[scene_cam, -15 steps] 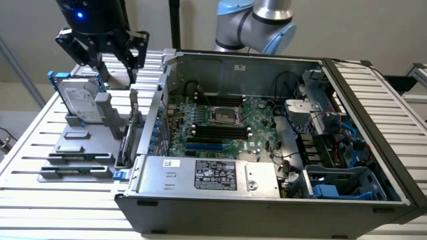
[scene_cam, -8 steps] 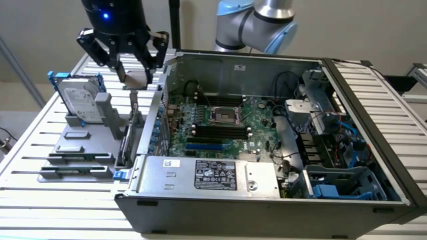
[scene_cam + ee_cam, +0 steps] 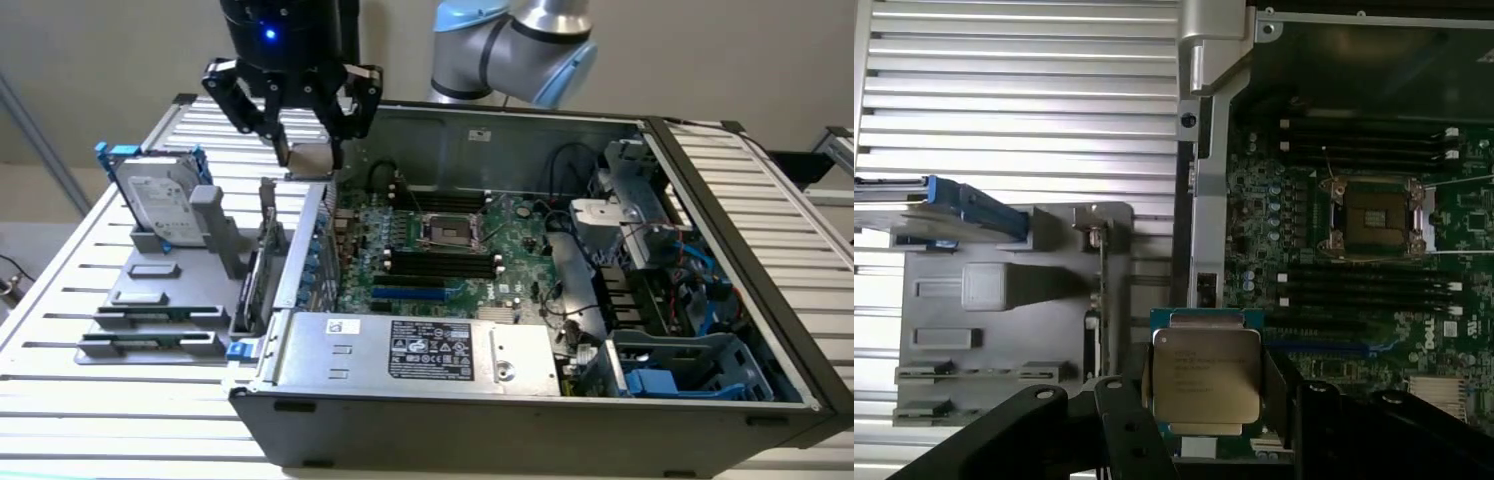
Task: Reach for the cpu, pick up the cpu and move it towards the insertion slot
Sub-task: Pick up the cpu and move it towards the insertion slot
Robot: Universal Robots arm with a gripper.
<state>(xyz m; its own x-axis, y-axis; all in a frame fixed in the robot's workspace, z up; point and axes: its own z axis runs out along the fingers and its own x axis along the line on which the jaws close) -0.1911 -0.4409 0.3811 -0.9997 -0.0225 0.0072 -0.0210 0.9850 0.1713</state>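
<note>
The black multi-fingered gripper (image 3: 304, 140) is clamped on the small flat square silver-grey cpu (image 3: 1205, 378), holding it in the air above the open grey computer case's (image 3: 534, 420) side wall, well apart from the shiny square silver-framed insertion slot (image 3: 1373, 215) on the green motherboard (image 3: 1454, 330).

The chip (image 3: 1206, 378) hangs in the gripper (image 3: 304, 150) above the computer case's (image 3: 534, 420) back-left edge, well apart from the socket (image 3: 450, 232) inside.
</note>
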